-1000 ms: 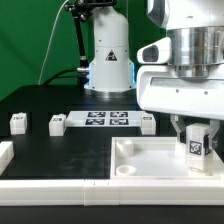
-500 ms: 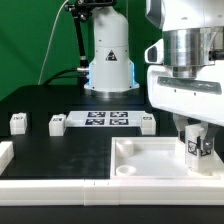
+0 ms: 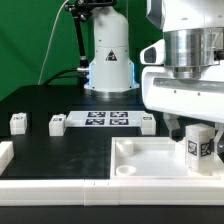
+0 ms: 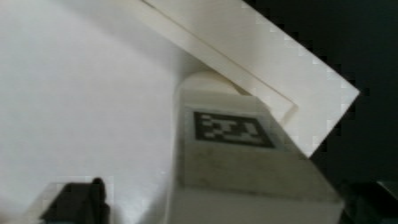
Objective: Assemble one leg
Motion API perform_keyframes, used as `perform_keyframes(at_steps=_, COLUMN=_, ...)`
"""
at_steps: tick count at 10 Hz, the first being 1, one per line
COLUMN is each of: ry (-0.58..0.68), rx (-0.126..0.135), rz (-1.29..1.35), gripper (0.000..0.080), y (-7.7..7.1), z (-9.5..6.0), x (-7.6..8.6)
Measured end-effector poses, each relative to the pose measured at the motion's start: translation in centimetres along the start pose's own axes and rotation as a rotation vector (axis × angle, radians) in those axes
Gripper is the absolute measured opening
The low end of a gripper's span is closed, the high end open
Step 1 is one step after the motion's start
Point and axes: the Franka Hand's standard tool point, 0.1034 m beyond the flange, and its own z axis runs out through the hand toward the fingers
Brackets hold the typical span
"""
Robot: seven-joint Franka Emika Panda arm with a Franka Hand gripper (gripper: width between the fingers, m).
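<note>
My gripper (image 3: pixel 196 135) hangs at the exterior view's right, over the large white tray-like piece (image 3: pixel 140 170). One leg (image 3: pixel 197 146), a small white block with a marker tag, stands between its fingers at that piece's near right corner. In the wrist view the leg (image 4: pixel 240 140) fills the middle, its tag facing the camera. One dark fingertip (image 4: pixel 75 200) stands clear of the leg's side with white surface showing between them. The other finger is at the frame's edge, close to the leg. The jaws look open around the leg.
Three more legs stand on the black table: two at the exterior view's left (image 3: pixel 17 122) (image 3: pixel 56 123) and one by the marker board (image 3: pixel 147 122). The marker board (image 3: pixel 107 119) lies mid-table. A white rim (image 3: pixel 50 184) runs along the front edge.
The gripper and the leg between its fingers have stayed in about the same place. The leg has turned about its own axis. The other legs have not moved.
</note>
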Motion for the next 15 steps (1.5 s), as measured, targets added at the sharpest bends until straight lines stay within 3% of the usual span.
perform_keyframes(at_steps=3, ry=0.003, rx=-0.003, rz=-0.290, gripper=0.0648, y=-0.45, z=-0.04, x=-0.63)
perform_keyframes(at_steps=10, ry=0.020, rx=-0.027, rz=-0.903, gripper=0.0648, y=-0.50, z=-0.18, x=-0.27)
perform_keyframes(at_steps=15, ry=0.020, rx=-0.026, rz=-0.895, gripper=0.0639, y=-0.47, z=-0.16, x=-0.24)
